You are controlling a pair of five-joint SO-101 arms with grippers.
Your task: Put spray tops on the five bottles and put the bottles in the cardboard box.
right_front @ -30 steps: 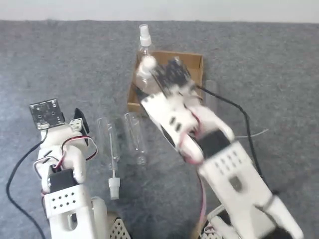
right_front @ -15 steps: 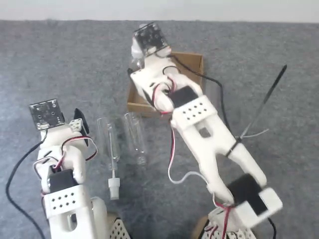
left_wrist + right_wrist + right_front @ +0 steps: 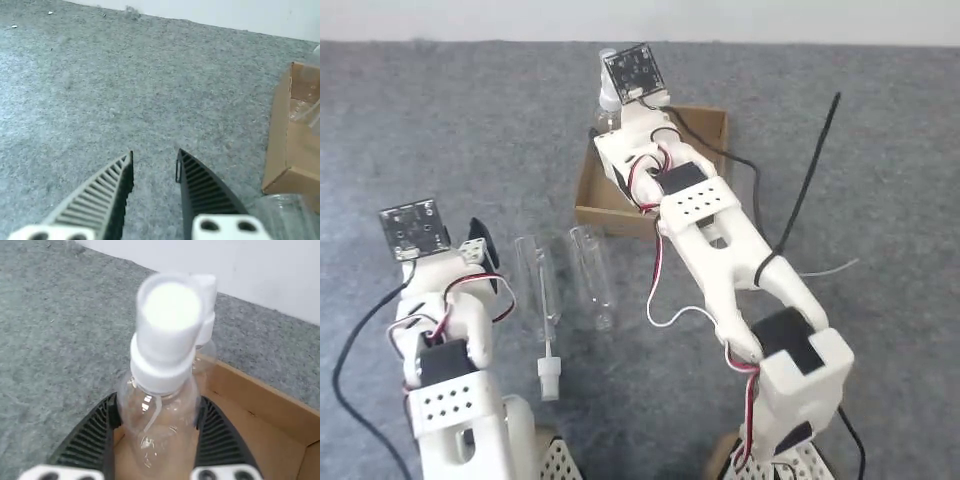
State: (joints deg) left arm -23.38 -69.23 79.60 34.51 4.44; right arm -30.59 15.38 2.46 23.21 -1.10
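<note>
Noted right gripper (image 3: 157, 405) jaws clamped against both sides of a clear plastic bottle (image 3: 156, 442), upright, with a white spray top (image 3: 169, 310) seated on its neck. Placed the held bottle at the far left corner of the open brown cardboard box (image 3: 260, 405); base hidden, so contact with the box floor cannot be told. Saw a second white spray top (image 3: 206, 315) just behind the held one, on another clear bottle at the same corner; inside or just beyond the far wall, cannot tell. Traced the right arm (image 3: 720, 230) in the high view from the near right, stretched out over the box. Noted left gripper (image 3: 155, 151) jaws parted by a moderate gap, nothing between them, above bare grey carpet (image 3: 100, 75) at the near left, well apart from the box. Logged two uncapped clear bottles on their sides between the arms: left lying bottle (image 3: 533, 280) with a thin tube inside and a loose white spray top (image 3: 550, 378) just off its near mouth; right lying bottle (image 3: 592, 275) beside it, near the box's near wall.
</note>
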